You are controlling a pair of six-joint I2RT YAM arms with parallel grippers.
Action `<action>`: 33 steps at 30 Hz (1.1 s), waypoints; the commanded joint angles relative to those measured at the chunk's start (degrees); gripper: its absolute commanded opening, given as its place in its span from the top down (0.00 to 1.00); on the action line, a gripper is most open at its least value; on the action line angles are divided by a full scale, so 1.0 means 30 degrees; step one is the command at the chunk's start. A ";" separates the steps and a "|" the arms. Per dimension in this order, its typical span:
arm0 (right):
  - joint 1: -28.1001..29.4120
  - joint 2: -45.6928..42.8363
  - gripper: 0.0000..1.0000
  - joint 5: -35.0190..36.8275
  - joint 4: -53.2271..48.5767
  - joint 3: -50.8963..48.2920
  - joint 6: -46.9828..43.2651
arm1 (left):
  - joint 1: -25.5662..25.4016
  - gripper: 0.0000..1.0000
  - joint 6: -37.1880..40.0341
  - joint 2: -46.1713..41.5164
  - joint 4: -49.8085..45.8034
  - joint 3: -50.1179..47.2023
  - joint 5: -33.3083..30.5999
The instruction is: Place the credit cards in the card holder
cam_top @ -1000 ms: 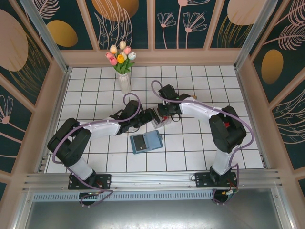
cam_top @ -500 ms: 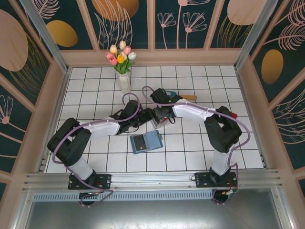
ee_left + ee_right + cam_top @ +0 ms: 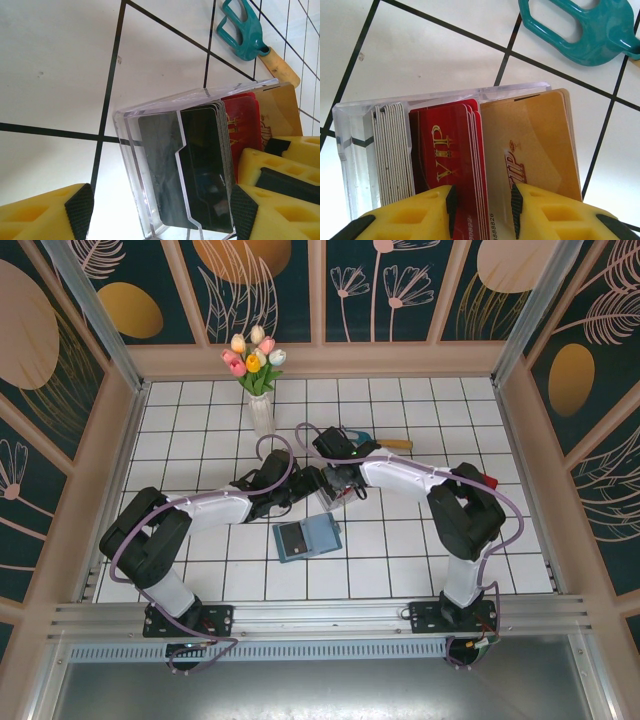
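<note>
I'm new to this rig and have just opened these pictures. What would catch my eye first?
Mid-table, the left gripper and right gripper meet over a clear tray packed with dark cards, red cards and gold cards; the right one hangs where red meets gold. Nearer the bases lies the teal card holder, and a vase of tulips stands at the far side.

Grey, red and gold credit cards (image 3: 452, 145) stand edgewise in a clear tray (image 3: 347, 150); the teal card holder (image 3: 307, 538) lies open nearby.

Red cards (image 3: 445, 145) half behind tool (image 3: 482, 212)
</note>
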 commanded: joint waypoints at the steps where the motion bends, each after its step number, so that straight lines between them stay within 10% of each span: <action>1: 0.0321 0.0654 0.63 0.0987 -0.0802 0.0312 -0.0376 | 0.0113 0.26 -0.0166 -0.0510 -0.0224 -0.0155 -0.0319; 33: 0.0359 -0.1439 0.84 0.3280 -0.0324 -0.0361 -0.1131 | 0.0109 0.25 -0.0215 -0.0858 -0.0272 -0.0434 -0.0187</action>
